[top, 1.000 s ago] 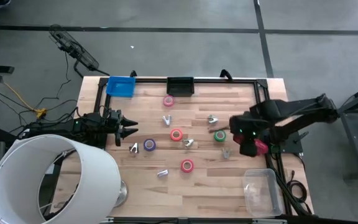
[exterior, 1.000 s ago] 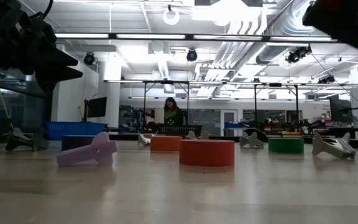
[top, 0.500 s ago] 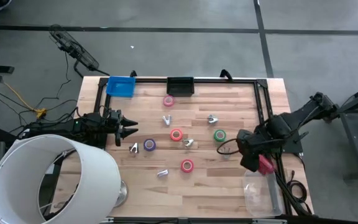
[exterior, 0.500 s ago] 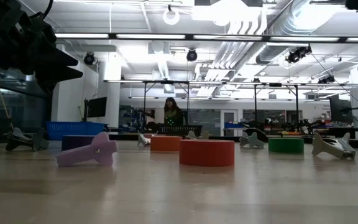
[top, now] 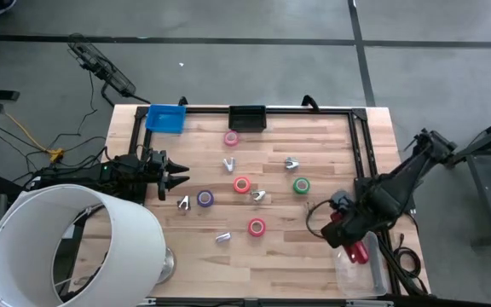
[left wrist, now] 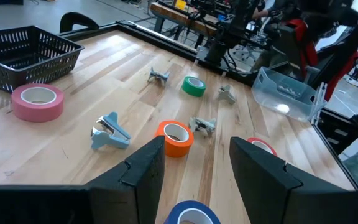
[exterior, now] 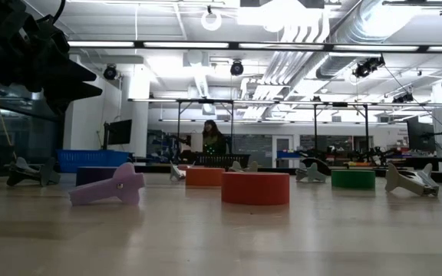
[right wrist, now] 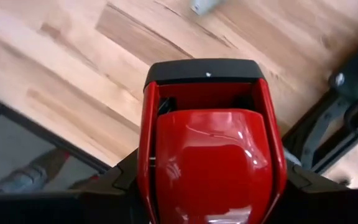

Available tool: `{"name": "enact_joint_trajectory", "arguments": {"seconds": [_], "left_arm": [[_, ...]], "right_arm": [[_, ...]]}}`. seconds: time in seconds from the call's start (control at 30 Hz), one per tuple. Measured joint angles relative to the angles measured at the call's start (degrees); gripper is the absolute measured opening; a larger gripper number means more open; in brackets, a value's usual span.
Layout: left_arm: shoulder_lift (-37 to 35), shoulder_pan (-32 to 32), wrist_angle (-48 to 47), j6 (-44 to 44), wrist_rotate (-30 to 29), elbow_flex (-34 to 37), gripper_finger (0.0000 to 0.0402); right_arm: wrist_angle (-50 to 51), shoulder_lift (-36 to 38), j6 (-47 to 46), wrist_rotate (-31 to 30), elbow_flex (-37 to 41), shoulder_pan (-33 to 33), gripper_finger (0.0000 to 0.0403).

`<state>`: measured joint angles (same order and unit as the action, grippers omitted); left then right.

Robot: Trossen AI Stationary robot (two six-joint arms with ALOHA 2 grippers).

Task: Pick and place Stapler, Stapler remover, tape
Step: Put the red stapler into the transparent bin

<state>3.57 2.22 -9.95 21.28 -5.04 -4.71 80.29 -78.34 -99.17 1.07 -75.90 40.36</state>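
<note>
The glossy red stapler (top: 359, 252) is in my right gripper (top: 350, 241), which is shut on it above the clear plastic box (top: 369, 271) at the table's near right corner. In the right wrist view the stapler (right wrist: 207, 144) fills the lower middle of the picture. Tape rolls lie flat on the wood: pink (top: 231, 138), orange (top: 242, 184), green (top: 301, 185), purple (top: 205, 198) and red (top: 257, 227). Small metal staple removers (top: 257, 195) lie among them. My left gripper (top: 178, 177) hangs open at the table's left side, short of the purple roll (left wrist: 191, 215). My right gripper has the stapler pinched between its two fingers, one on each long side (right wrist: 146, 163). The stapler runs along the fingers, and its black-edged end (right wrist: 205, 72) sticks out ahead of them. It is lifted clear, over the clear box.
A blue bin (top: 165, 118) and a black basket (top: 247, 118) stand at the far edge. A large white drum-shaped object (top: 66, 247) covers the near left corner. A black frame rail (top: 358, 145) runs along the table's right side. Bare wood lies between the red roll and the near edge.
My right gripper has carried the stapler from beside the green roll toward the near right corner, until it is over the clear box. It has turned on the way, and it has left the low view. The left arm has kept still.
</note>
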Motion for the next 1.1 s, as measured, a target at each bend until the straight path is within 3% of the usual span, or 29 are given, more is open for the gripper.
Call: {"name": "enact_joint_trajectory", "arguments": {"seconds": [0.4, 0.67, 0.87, 1.1], "left_arm": [[0.0, 0.0, 0.0, 0.0, 0.0, 0.0, 0.0177], [0.0, 0.0, 0.0, 0.0, 0.0, 0.0, 0.0177], [0.0, 0.0, 0.0, 0.0, 0.0, 0.0, 0.0177], [0.0, 0.0, 0.0, 0.0, 0.0, 0.0, 0.0177]], "right_arm": [[-1.0, -2.3, -23.5, 0.5, 2.8, 10.3, 0.0193], [-9.8, 1.6, -25.4, 2.8, 12.8, 11.0, 0.0193], [-22.6, 3.0, -25.7, 3.6, 21.1, 11.0, 0.0193], [-27.4, 3.1, -25.8, 3.8, 24.9, 11.2, 0.0193]]}}
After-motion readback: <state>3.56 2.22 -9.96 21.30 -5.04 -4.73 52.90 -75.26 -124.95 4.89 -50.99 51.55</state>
